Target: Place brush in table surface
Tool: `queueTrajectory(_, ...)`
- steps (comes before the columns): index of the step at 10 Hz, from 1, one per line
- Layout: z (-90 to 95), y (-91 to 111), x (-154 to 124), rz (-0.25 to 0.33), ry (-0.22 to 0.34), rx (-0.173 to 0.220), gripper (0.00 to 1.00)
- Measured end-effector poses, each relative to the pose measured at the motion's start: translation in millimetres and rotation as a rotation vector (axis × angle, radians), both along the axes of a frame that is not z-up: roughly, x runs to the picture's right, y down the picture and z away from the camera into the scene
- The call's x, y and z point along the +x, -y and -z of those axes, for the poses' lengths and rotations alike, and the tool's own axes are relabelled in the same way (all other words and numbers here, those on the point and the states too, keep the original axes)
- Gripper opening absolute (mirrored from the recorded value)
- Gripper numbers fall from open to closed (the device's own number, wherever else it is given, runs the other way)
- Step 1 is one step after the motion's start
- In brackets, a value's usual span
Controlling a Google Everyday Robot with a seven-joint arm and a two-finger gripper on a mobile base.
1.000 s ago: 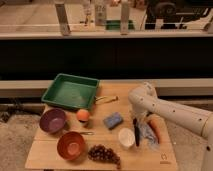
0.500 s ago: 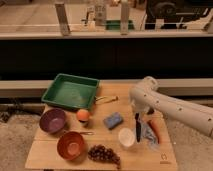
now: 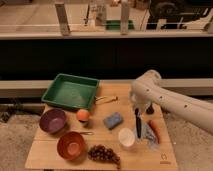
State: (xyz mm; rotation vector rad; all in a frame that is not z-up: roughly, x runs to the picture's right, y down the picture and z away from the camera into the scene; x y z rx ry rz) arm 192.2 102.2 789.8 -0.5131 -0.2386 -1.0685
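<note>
The brush (image 3: 138,123) is a slim black stick, hanging about upright over the right part of the table surface (image 3: 116,92), between the white cup (image 3: 126,136) and the orange carrot (image 3: 155,129). My gripper (image 3: 143,107) hangs from the white arm, which comes in from the right. It is right at the brush's upper end. It holds the brush.
A green tray (image 3: 70,91) stands at the back left. A purple bowl (image 3: 52,120), an orange bowl (image 3: 71,145), an orange fruit (image 3: 83,115), a blue sponge (image 3: 113,120) and grapes (image 3: 104,153) fill the left and middle. A dark wall runs behind the table.
The arm has moved up from over the carrot. The brush has risen with it, and the carrot now shows more fully on the table.
</note>
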Motion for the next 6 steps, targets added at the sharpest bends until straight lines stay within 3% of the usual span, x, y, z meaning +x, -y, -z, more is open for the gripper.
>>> queueTrajectory(2, 10.4, 5.2, -0.1, 0.016, 0.024, -0.002, 0.0)
queueTrajectory(6, 35.0, 25.2, 15.5, -0.009, 0.073, 0.011, 0.0)
